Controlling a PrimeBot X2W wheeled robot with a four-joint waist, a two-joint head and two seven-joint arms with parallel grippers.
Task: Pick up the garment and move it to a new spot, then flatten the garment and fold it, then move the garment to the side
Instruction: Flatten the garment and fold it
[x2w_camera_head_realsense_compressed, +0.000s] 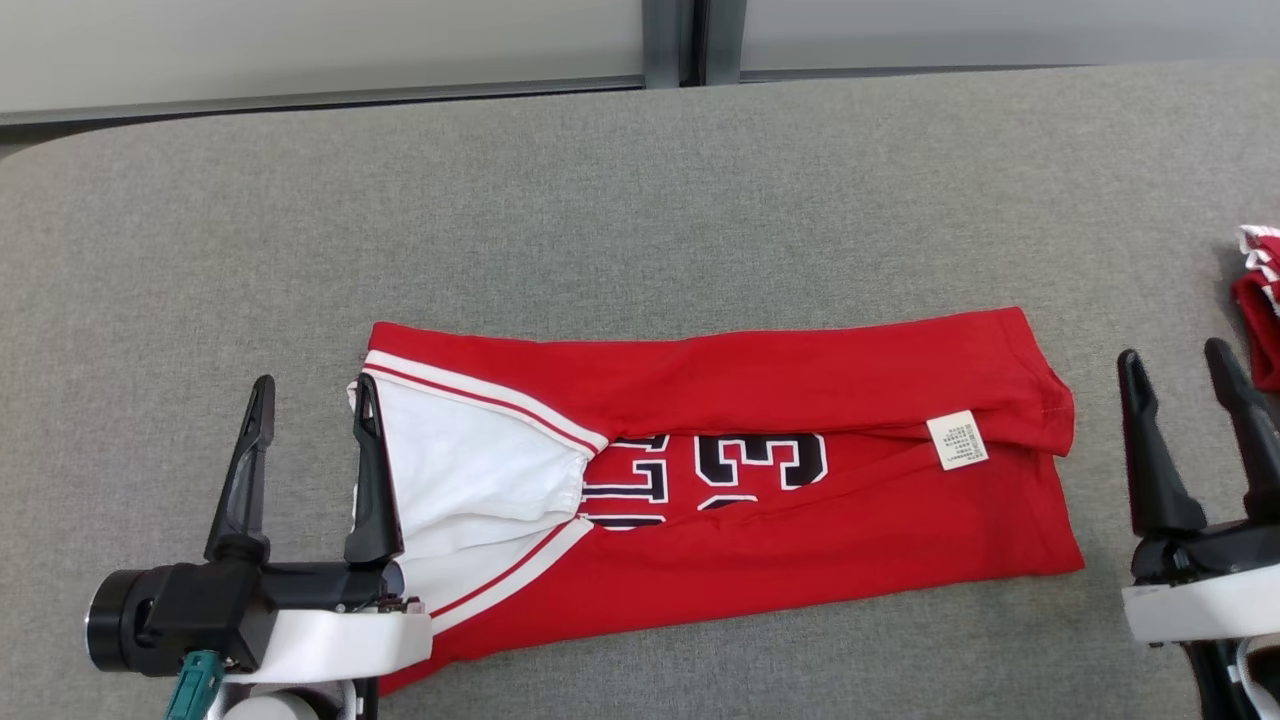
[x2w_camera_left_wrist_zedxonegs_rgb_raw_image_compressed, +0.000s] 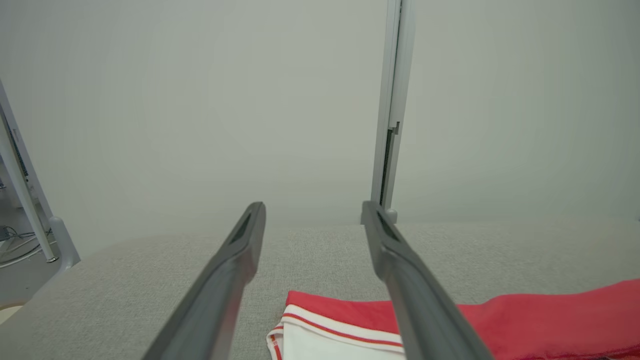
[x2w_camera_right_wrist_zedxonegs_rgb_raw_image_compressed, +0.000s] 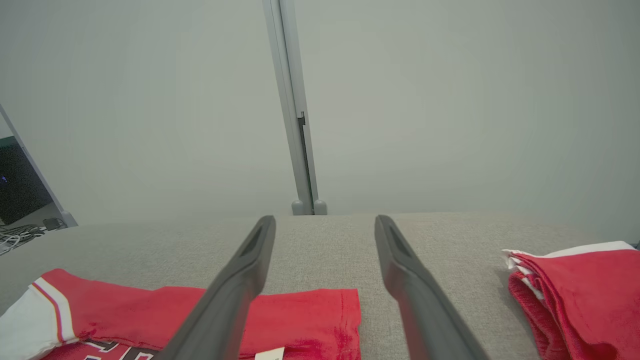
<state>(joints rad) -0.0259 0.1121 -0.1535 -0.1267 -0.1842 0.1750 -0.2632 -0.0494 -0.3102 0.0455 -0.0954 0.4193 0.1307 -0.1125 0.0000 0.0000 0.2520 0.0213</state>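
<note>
- The garment (x2w_camera_head_realsense_compressed: 720, 480), a red jersey with white trim and dark numerals, is seen folded lengthwise into a long band on the grey surface (x2w_camera_head_realsense_compressed: 640, 200), nearer its front edge.
- A white label (x2w_camera_head_realsense_compressed: 958, 440) is shown on the garment's right part, where the two folded flaps meet.
- The left end effector (x2w_camera_head_realsense_compressed: 315, 385) is held released, its fingers spread and nothing gripped. It is placed at the garment's left end, with one finger overlapping the white panel in the head view. That finger does not touch the cloth.
- The right end effector (x2w_camera_head_realsense_compressed: 1173, 352) is likewise released and empty, set just off the garment's right end and apart from it.
- A second folded red cloth (x2w_camera_head_realsense_compressed: 1262, 300) is seen at the surface's right edge, beyond the right end effector.
</note>
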